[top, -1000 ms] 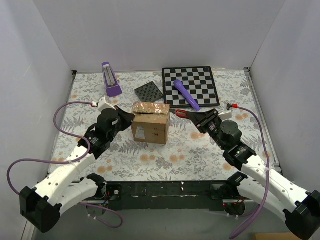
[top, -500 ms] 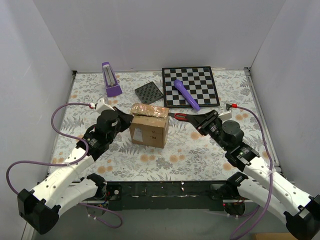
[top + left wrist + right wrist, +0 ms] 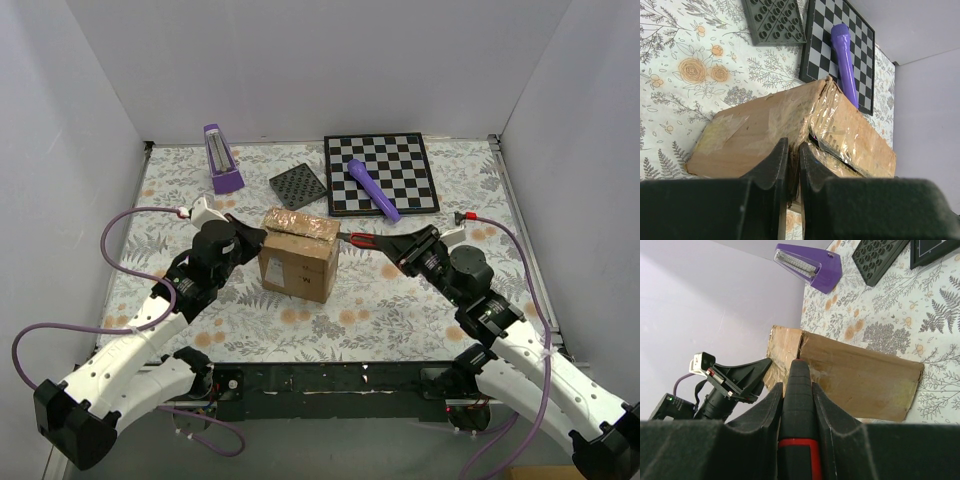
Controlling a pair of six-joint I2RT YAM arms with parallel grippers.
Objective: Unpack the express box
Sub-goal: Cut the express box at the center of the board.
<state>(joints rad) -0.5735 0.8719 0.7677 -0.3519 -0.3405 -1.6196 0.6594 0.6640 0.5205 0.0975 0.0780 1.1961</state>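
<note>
**Box still sealed, cutter at the seam**

White walls close off three sides of the workspace, and a floral-printed surface [image 3: 400, 300] fills the floor between them. At the far side lie a black-and-white chessboard [image 3: 400, 158] with a purple cylinder [image 3: 372, 189] across it, a dark studded plate [image 3: 298, 185] and a purple metronome [image 3: 222, 158]. All of these are well apart from the work.

The express box [image 3: 298, 262] sits near the middle of the surface, between the two arms. Its flaps are down under wrinkled glossy tape.

The left end effector [image 3: 250, 237] is against the box's upper left edge. Its fingers are drawn almost together, leaving only a thin slit. Whether that slit pinches a cardboard edge cannot be told.

The right end effector [image 3: 392, 243] is clamped around a red-and-black tool [image 3: 360, 239]. In the right wrist view the tool's dark tip lines up with the seam between the top flaps. Whether it touches the seam is unclear.

The job looks to be at an early stage. In the left wrist view a dark gap runs along one taped edge, so the seam may be partly parted. No flap is raised, though, and no contents show.

What likely remains is parting the rest of the tape, folding the flaps back and lifting out whatever is inside.
</note>
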